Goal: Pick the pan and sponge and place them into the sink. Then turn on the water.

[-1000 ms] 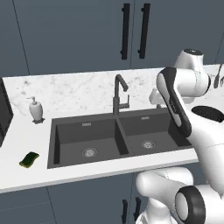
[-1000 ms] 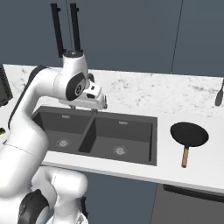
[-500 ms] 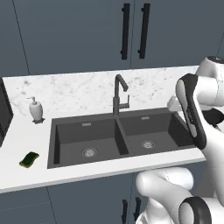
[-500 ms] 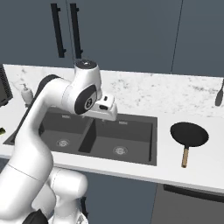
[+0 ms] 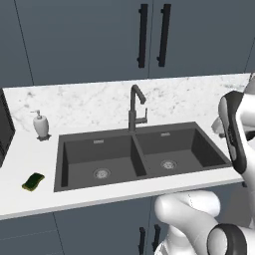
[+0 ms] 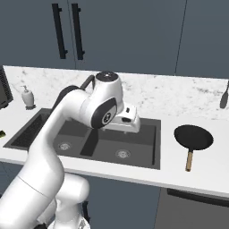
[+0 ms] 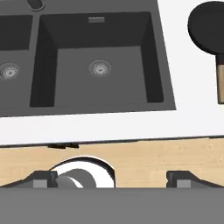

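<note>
Over the last second the white arm swings rightward across the dark grey double-basin sink [image 6: 94, 134] toward the round black frying pan with wooden handle [image 6: 193, 138] on the right counter [image 6: 205, 172], its tool [image 7: 111, 177] fully spread and empty, while the green sponge [image 5: 33, 182] lies untouched far left.

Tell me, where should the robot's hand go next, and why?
Probably sideways toward the pan. It lies on the counter right of the sink, nothing is in the basins, and the open gripper holds nothing, with the pan at the hand view's edge.
</note>
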